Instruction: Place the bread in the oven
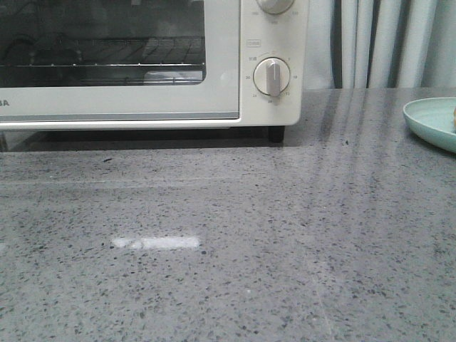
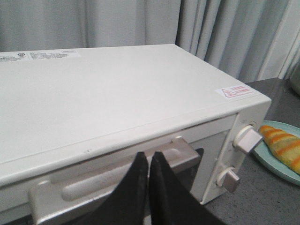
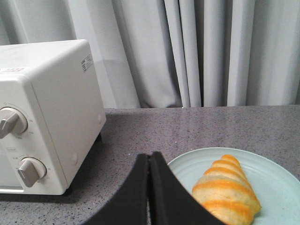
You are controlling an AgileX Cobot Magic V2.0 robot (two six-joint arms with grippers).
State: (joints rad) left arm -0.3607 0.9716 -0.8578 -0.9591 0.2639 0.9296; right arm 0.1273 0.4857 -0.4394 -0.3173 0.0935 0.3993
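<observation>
The cream-white oven [image 1: 214,64] stands at the back left with its glass door closed; it also shows in the left wrist view [image 2: 117,93] and the right wrist view [image 3: 51,108]. The bread [image 3: 227,187], golden-brown with cream stripes, lies on a pale green plate [image 3: 276,187] to the right of the oven; it also shows in the left wrist view [image 2: 283,145]. My left gripper [image 2: 148,154] is shut and empty, just above the oven door handle [image 2: 117,185]. My right gripper [image 3: 149,155] is shut and empty, held back from the plate. Neither gripper shows in the front view.
The plate's rim [image 1: 427,117] shows at the right edge of the grey speckled counter [image 1: 228,249]. Grey curtains [image 3: 197,51] hang behind. Two round knobs [image 1: 271,76] sit on the oven's right panel.
</observation>
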